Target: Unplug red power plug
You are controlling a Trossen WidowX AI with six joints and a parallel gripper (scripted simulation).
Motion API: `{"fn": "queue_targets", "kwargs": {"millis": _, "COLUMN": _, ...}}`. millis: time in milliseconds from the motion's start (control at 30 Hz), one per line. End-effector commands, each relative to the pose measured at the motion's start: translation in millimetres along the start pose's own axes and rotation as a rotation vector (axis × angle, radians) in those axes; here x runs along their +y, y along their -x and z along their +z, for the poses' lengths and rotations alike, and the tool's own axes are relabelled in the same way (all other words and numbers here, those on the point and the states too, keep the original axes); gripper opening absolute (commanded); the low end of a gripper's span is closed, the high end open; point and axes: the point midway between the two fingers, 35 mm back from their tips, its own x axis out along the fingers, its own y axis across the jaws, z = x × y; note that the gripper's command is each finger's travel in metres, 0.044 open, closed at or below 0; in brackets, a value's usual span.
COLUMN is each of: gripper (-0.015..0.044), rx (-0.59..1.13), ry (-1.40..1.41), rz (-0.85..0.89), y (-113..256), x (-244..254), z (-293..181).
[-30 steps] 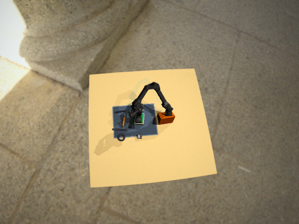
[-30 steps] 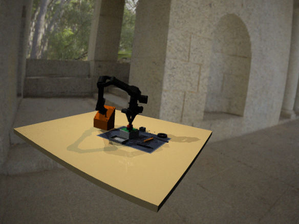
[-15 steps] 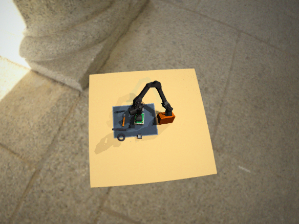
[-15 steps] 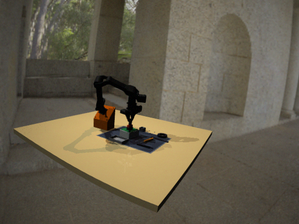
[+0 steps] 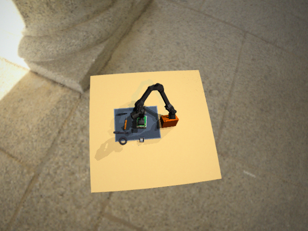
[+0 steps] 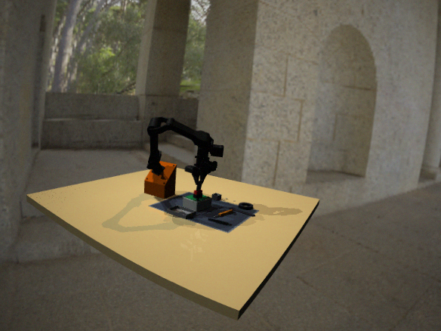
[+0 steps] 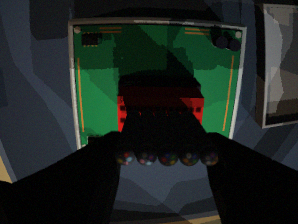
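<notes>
The arm is black all over, built of slim, straight links with chunky, rounded joints. It rises from an orange base, a blocky wedge with a sloping face and small dark dots near its edges, like screw heads. Farthest along the arm from the orange base, the black pincer has two fingers that narrow towards their tips. Above it, a boxy black housing juts out on the side away from the orange base.
</notes>
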Motion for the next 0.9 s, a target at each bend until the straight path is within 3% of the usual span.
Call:
{"fn": "queue_targets", "kwargs": {"millis": 0, "gripper": 0.0000, "rx": -0.019, "ry": 0.001, "rz": 0.113, "y": 10, "x": -9, "z": 0}}
{"fn": "queue_targets", "kwargs": {"millis": 167, "gripper": 0.0000, "rx": -0.018, "ry": 0.001, "rz": 0.159, "y": 11, "x": -13, "z": 0}}
{"fn": "queue_targets", "kwargs": {"millis": 367, "gripper": 0.0000, "rx": -0.018, "ry": 0.000, "rz": 0.025, "y": 12, "x": -2, "z": 0}}
{"fn": "queue_targets", "kwargs": {"millis": 733, "gripper": 0.0000, "rx": -0.018, "ry": 0.000, "rz": 0.025, "y": 22, "x": -2, "z": 0}}
{"fn": "queue_targets", "kwargs": {"millis": 867, "gripper": 0.0000, "rx": -0.018, "ry": -0.001, "rz": 0.024, "y": 6, "x": -1, "z": 0}}
